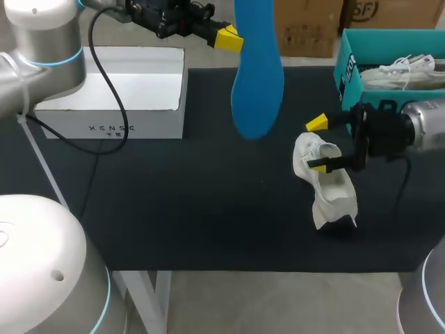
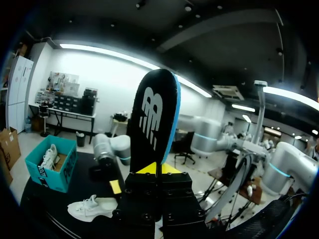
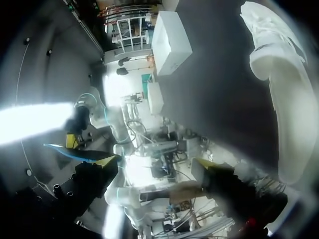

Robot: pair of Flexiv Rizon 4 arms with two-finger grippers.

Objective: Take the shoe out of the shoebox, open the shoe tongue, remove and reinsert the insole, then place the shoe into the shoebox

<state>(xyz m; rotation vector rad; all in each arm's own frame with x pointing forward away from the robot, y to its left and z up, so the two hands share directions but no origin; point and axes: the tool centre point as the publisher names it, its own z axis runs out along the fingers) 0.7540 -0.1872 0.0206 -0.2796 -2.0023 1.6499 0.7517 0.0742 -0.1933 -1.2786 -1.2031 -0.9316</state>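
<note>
Head view: left pincer (image 1: 233,36) clamped on the blue insole (image 1: 257,83), which hangs above the worktop (image 1: 208,209). Looks thin, light, floppy; pinch it at one end. White shoe (image 1: 330,188) lies on its sole below right pincer (image 1: 314,144). White shoebox (image 1: 115,90) open; teal box (image 1: 348,62) holds a second shoe (image 1: 400,69)

Left wrist view: insole upright between the tips

Right wrist view: pincer wide, shoe beside one finger, not between; soft upper, likely best held at the collar

Even light fills the head view; the shoe (image 1: 327,182) casts a faint shadow on the dark table (image 1: 208,209). Ceiling strip lights (image 2: 114,54) glare behind the backlit insole (image 2: 152,119) in the left wrist view; the right shows a blown-out streak.
</note>
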